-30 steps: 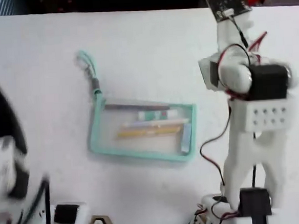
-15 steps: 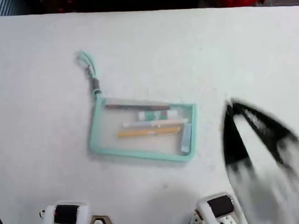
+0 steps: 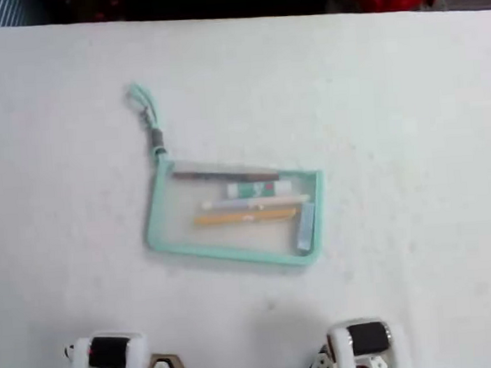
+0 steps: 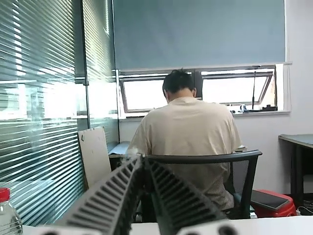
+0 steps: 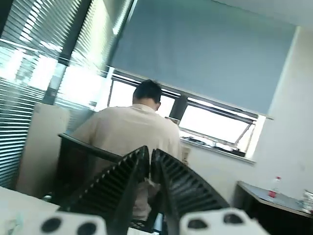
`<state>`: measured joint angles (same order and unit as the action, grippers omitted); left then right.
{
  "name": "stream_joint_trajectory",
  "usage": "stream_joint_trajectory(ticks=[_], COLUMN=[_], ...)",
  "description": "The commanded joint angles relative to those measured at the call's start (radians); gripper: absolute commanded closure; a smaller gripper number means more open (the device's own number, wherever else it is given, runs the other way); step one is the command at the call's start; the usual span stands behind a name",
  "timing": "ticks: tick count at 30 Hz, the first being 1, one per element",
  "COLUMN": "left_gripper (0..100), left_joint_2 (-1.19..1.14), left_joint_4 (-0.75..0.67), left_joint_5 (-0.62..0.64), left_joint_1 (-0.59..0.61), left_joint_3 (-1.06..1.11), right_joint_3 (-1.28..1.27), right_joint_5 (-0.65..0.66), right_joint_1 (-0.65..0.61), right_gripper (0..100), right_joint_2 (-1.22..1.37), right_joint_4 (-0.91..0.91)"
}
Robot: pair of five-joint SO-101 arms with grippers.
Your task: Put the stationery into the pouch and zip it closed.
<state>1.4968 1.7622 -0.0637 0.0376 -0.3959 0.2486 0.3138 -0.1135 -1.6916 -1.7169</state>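
High view pouch (image 3: 174, 218), wrist views closed jaws

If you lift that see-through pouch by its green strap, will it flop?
Probably floppy: the pouch looks like thin clear plastic with a soft teal edge. Hung from the strap, it would likely dangle, and the pens inside might slide to one end.

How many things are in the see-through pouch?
5: a dark pen along the far edge, a green-white stick, a white pen, a yellow pencil, and a blue piece at the right end. Others may be hidden.
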Motion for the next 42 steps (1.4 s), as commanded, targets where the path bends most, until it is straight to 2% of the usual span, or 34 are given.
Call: stream_joint_trajectory(ticks=[1, 4, 9, 12, 17, 20, 25, 33, 42], left_gripper=[98, 98, 98, 98, 98, 98, 98, 98, 98], left_joint_2=[0.088, 0.143, 0.251, 0.348, 0.329, 0.329, 0.329, 0.329, 0.329], left_joint_4=[0.000, -0.015, -0.210, -0.331, -0.442, -0.539, -0.710, -0.953, -1.146], left_joint_5=[0.011, 0.011, 0.009, 0.009, 0.009, 0.014, 0.011, 0.012, 0.011], left_joint_1=[-0.005, -0.005, -0.007, -0.005, -0.005, -0.005, 0.010, 0.154, 0.151], left_joint_3=[0.072, 0.258, 0.740, 0.944, 1.129, 1.229, 1.381, 1.668, 1.915], right_joint_3=[-0.150, -0.167, -0.262, -0.305, -0.411, -0.499, -0.631, -0.818, -1.174], right_joint_5=[-0.002, -0.003, -0.005, -0.005, -0.005, -0.005, -0.005, -0.002, 0.003], right_joint_1=[0.220, 0.259, 0.165, 0.088, -0.042, -0.077, -0.077, -0.077, -0.077], right_gripper=[97.4, 97.8, 97.8, 97.8, 97.8, 97.4, 97.4, 97.4, 97.4], right_joint_2=[-0.127, -0.091, -0.116, -0.114, -0.114, -0.114, -0.114, -0.114, -0.113], right_joint_4=[0.004, 0.004, 0.004, 0.004, 0.004, 0.012, 0.059, 0.162, 0.456])
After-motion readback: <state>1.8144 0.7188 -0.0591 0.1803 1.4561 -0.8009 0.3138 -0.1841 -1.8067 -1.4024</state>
